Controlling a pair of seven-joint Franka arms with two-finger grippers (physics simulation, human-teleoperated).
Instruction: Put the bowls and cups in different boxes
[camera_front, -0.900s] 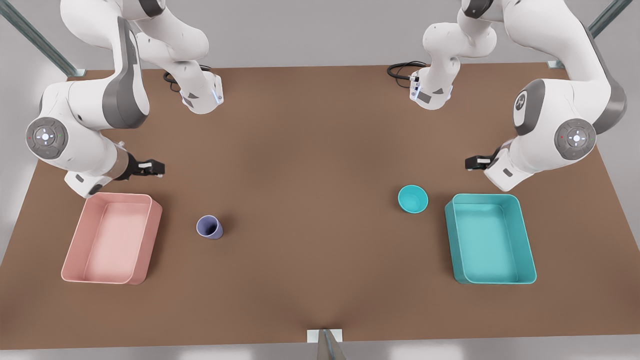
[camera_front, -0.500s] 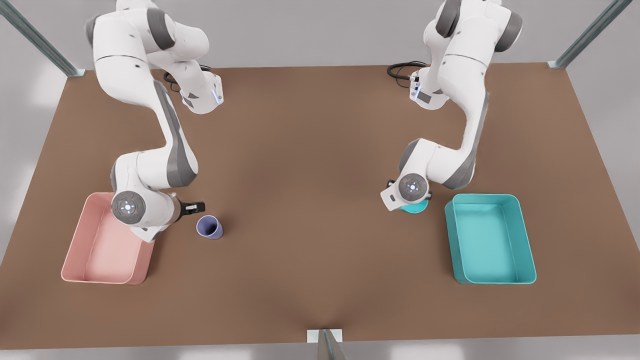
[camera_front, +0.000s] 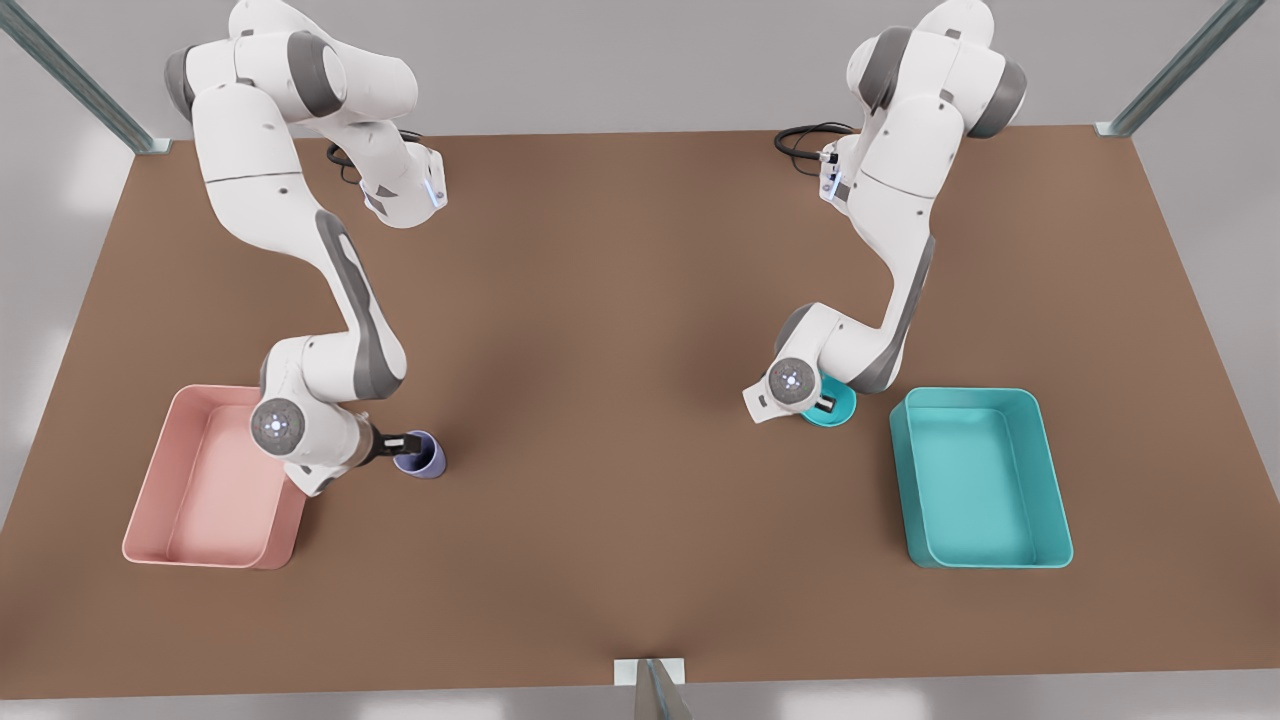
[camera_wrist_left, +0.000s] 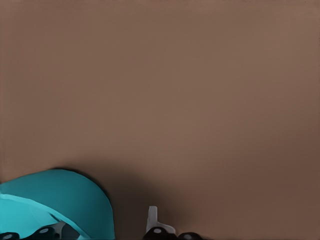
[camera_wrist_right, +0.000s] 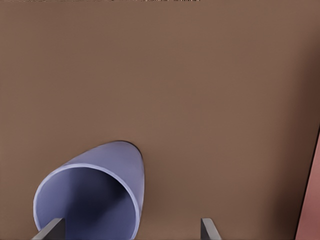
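Even, soft light from above brightens the table (camera_front: 640, 300); faint shadows pool under both arms. No glare. Wrist views look slightly blurred, perhaps smeared at their upper edges.

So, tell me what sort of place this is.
Likely a simulated robot test bench: a bare brown table, two mounted Franka arms, and sorting props, a pink tray, teal tray, lavender cup and teal bowl.

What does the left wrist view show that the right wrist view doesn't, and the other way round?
Left wrist view, not the right: the teal bowl, with the left gripper open across its rim. Right wrist view, not the left: the lavender cup, the right gripper open across its wall, and an edge of the pink tray. Both: the brown table.
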